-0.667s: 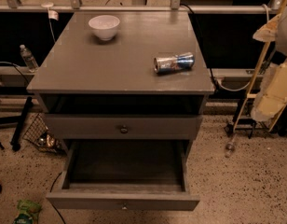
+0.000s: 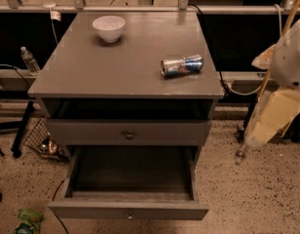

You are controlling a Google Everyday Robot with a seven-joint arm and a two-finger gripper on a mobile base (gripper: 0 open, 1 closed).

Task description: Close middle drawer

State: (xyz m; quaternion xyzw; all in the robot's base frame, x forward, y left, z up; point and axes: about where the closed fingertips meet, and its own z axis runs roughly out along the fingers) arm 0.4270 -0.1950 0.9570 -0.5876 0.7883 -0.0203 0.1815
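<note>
On the grey worktop (image 2: 125,67): bowl (image 2: 109,28) back-left, can (image 2: 181,65) near right edge. Middle drawer (image 2: 128,210) pulled out over speckled floor (image 2: 247,189). Pincer (image 2: 290,57) beyond right edge, open.

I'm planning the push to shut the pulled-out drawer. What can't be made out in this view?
Camera view only:
- The drawer: its rear is hidden under the knobbed front above.
- Below the drawer: hidden by the drawer itself.
- The top slot: lost in shadow.
- The end effector, right of the drawer and off it: partly cut off by the right edge.
</note>
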